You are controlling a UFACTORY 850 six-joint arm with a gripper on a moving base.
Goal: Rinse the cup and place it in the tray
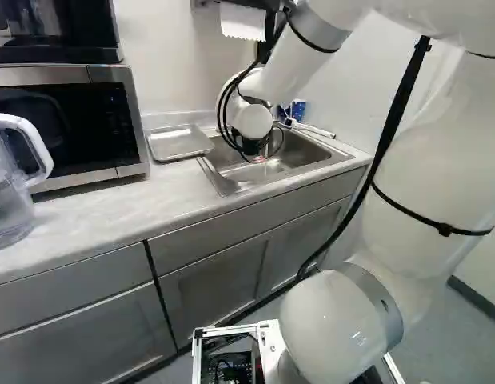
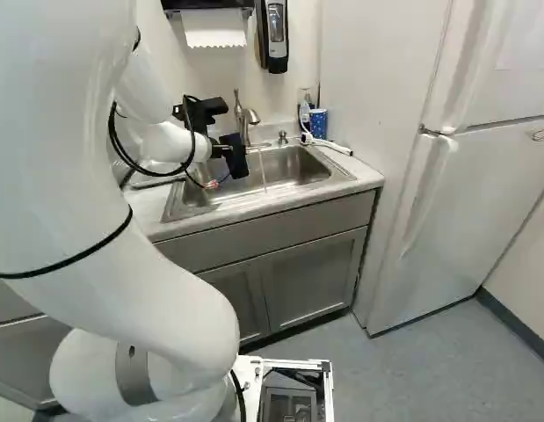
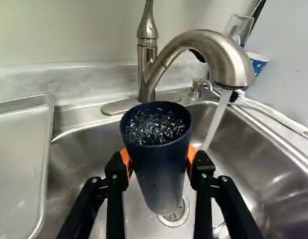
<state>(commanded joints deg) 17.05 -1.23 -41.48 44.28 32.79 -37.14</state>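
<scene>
In the right base view my gripper (image 2: 222, 150) is over the sink's near-left part. The wrist view shows the gripper (image 3: 158, 158) shut on a dark blue cup (image 3: 160, 174), an orange pad against each side. The cup is upright, open end up, above the drain, with rippling water visible inside. Beside it, a stream of water (image 3: 216, 119) falls from the faucet (image 3: 213, 47) past the cup, not into it. The metal tray (image 1: 180, 144) lies on the counter left of the sink (image 1: 299, 156) in the left base view.
A microwave (image 1: 63, 128) and a clear pitcher (image 1: 11, 188) stand on the counter left of the tray. A patterned blue cup (image 2: 318, 121) and a white-handled brush (image 2: 329, 144) are at the sink's far corner. A fridge (image 2: 465, 202) stands at the right.
</scene>
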